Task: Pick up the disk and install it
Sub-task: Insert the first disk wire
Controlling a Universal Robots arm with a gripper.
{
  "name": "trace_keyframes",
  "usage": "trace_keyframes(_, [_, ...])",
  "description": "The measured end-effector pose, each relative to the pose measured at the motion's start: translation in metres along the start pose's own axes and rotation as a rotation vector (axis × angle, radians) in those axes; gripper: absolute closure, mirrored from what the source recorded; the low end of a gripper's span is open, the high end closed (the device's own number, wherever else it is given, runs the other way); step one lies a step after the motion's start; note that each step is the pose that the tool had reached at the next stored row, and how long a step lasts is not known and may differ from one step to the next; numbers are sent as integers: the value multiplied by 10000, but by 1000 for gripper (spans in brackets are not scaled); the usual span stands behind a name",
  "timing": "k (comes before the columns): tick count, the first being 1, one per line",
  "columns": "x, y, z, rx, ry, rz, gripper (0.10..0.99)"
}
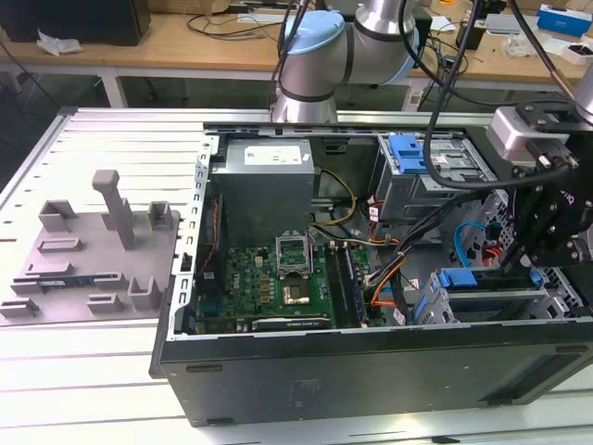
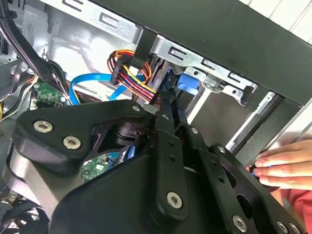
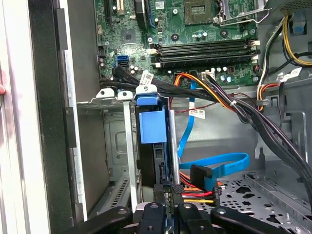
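Inside the drive cage [image 3: 105, 109], jaws [image 3: 165, 195] closed on the disk [image 3: 151, 127], label unreadable.

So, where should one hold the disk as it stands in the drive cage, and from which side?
Judging by its pose, hold the disk by its exposed blue-framed edge, coming straight from the open side of the case. It stands on edge between the drive cage walls, which cover its broad faces.

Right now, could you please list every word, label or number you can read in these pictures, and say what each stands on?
No text can be read.
White label on the power supply: print too small to read.
White cable tag: blurred, unreadable.
Motherboard markings: too small to read.
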State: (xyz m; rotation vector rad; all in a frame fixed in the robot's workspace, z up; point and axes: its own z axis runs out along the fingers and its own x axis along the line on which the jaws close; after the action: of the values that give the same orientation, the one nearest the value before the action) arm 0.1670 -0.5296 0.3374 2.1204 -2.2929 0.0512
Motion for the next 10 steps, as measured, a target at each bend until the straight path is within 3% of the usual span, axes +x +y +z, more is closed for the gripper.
trace_keyframes(5, [0,0,-8,-1,-6,-12,910])
trace_keyframes(6, [-1,0,-49,0,0,-11,843])
trace_keyframes(8, [-6,-1,-250,1,17,-10,843])
trace_keyframes(10, [-6,-2,-294,1,19,-11,843])
